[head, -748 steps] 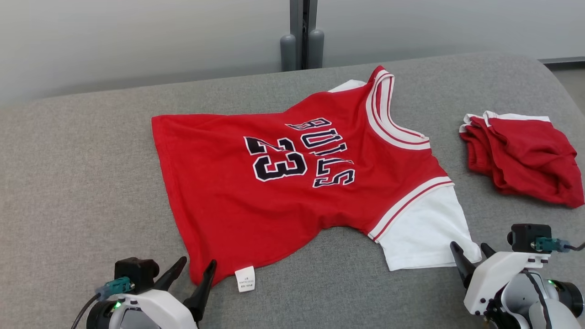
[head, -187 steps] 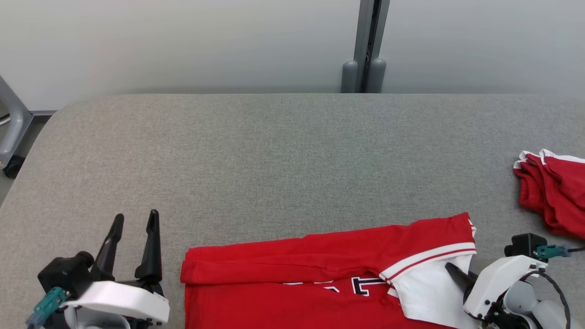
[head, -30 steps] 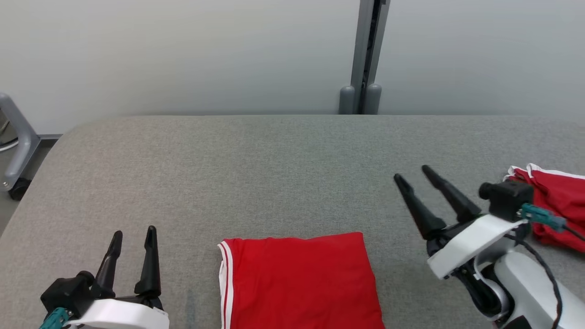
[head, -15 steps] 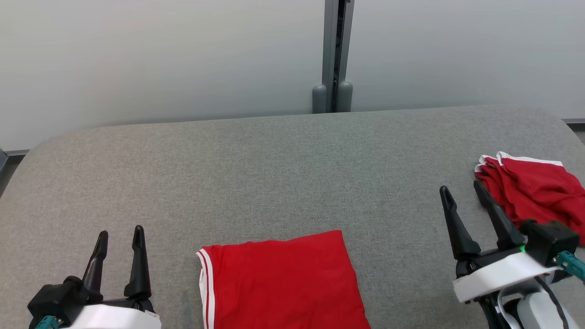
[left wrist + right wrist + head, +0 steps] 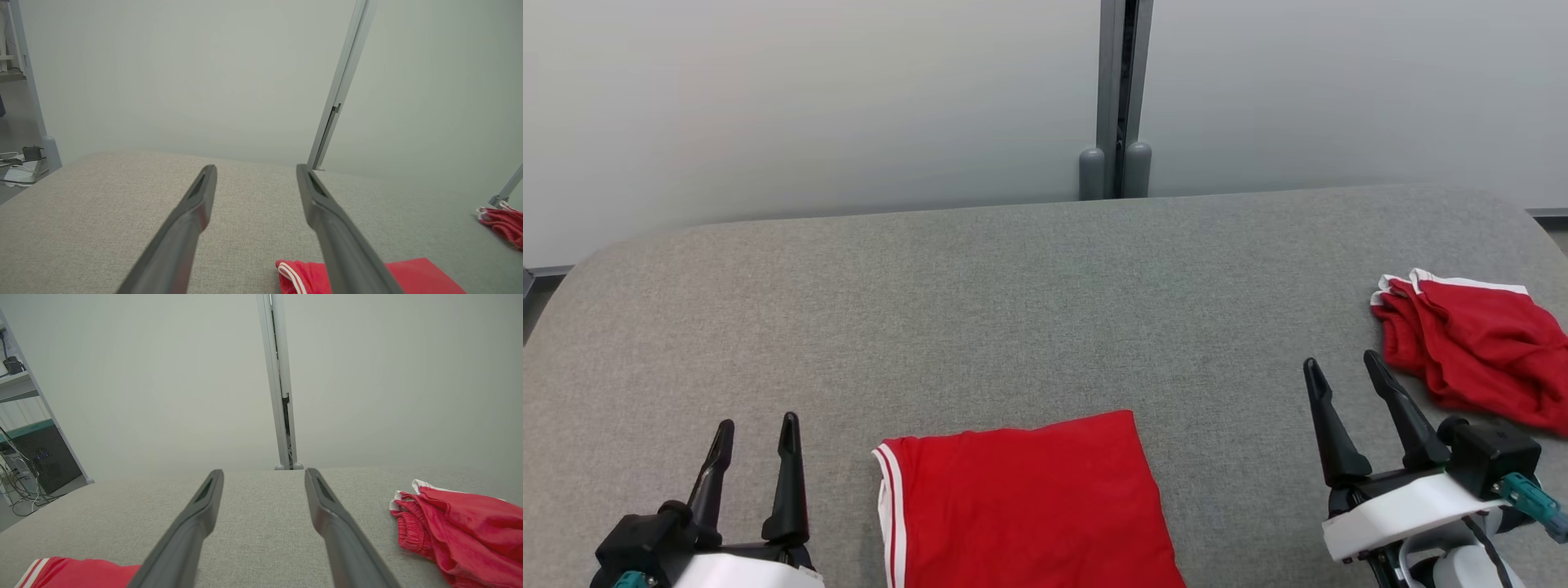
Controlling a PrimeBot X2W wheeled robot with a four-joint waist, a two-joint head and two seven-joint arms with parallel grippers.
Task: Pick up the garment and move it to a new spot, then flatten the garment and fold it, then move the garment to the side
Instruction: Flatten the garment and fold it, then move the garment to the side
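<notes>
Right gripper [image 5: 1341, 359] drawn back to lower right since a second ago. Left gripper [image 5: 757, 421] parked lower left. Both jaws wide, empty. Garment [image 5: 1025, 502] folded, centre near edge of surface [image 5: 1013, 302]. Fold looks done; sideways move pending.

No text, number, label or brand can be read. The folded red garment [image 5: 1021, 506] shows plain cloth with white stripes along its left edge, and the crumpled red cloth [image 5: 1474, 355] on the right bears no legible mark.
</notes>
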